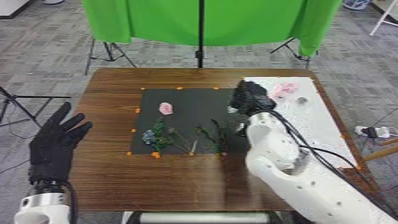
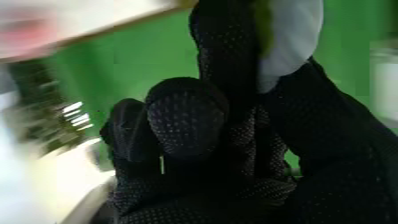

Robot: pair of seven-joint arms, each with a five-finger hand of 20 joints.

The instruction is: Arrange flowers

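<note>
In the head view, our left hand (image 1: 51, 150) is open by the table (image 1: 178, 185)'s left edge. Our right hand (image 1: 252, 97) is where mat (image 1: 195, 100) and white sheet (image 1: 313, 125) meet. We see a pink flower (image 1: 166, 108), blue flower (image 1: 149, 136) and stems (image 1: 218, 136) on the mat, pink blooms (image 1: 284, 90) on the sheet. In the right wrist view, we pinch a white piece (image 2: 293, 37).

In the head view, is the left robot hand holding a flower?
No, the left robot hand is open and empty, left of the black mat.
</note>
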